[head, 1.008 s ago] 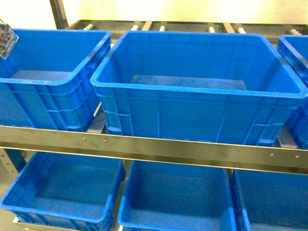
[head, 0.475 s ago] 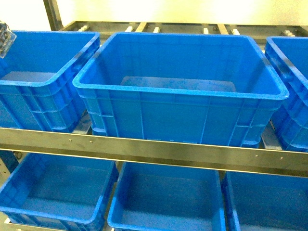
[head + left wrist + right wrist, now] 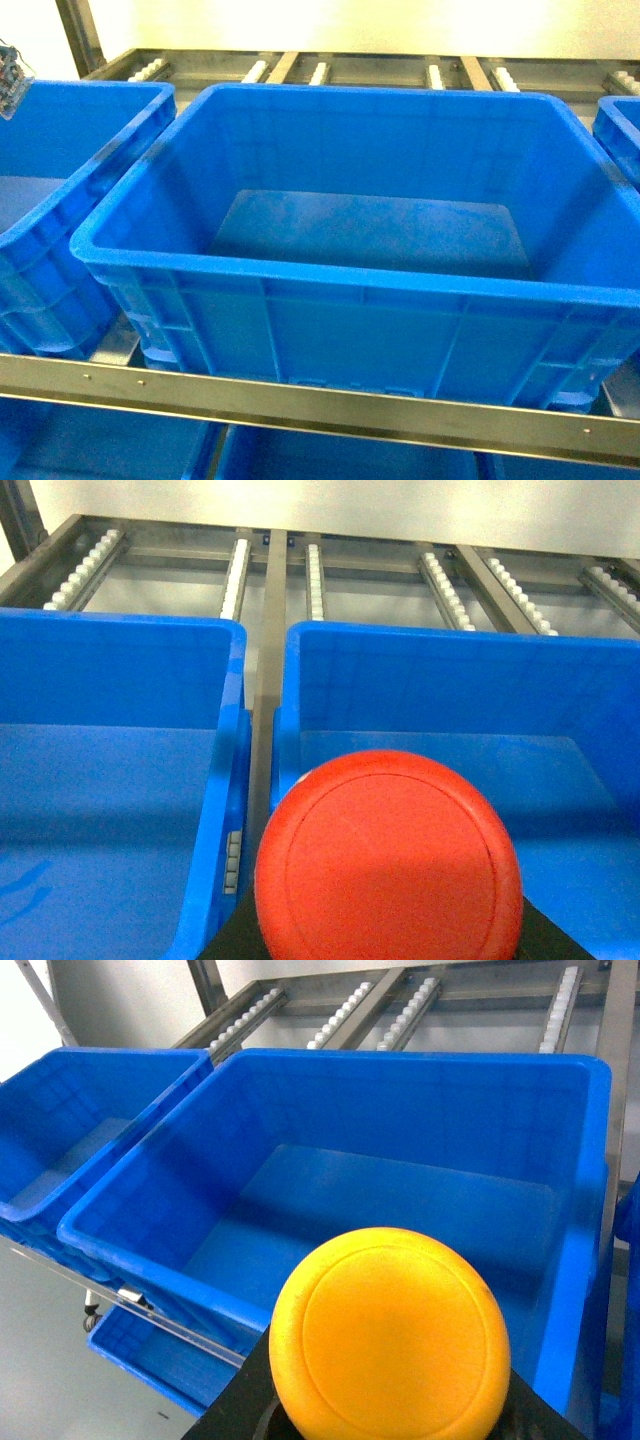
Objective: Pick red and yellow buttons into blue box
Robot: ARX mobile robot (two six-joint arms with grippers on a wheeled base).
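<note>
The red button's round cap [image 3: 388, 865] fills the lower middle of the left wrist view, held in my left gripper [image 3: 388, 948], whose black fingers [image 3: 548, 942] show at its sides. It hangs above the near-left corner of the blue box [image 3: 450, 640]. In the right wrist view the yellow button [image 3: 390, 1332] sits in my right gripper [image 3: 390, 1425], above the box's near rim [image 3: 150, 1260]. The head view shows the deep blue box [image 3: 340, 278] centred with a bare floor. Neither gripper appears there.
A similar blue crate [image 3: 60, 200] stands left of the box, and another crate's corner [image 3: 620, 120] shows on the right. A metal shelf rail [image 3: 300, 405] runs along the front, with more crates [image 3: 330, 465] below. Roller tracks [image 3: 320, 72] lie behind.
The head view has moved closer and looks further down: the central blue box now fills most of the frame and the lower crates have nearly slid out of view.
</note>
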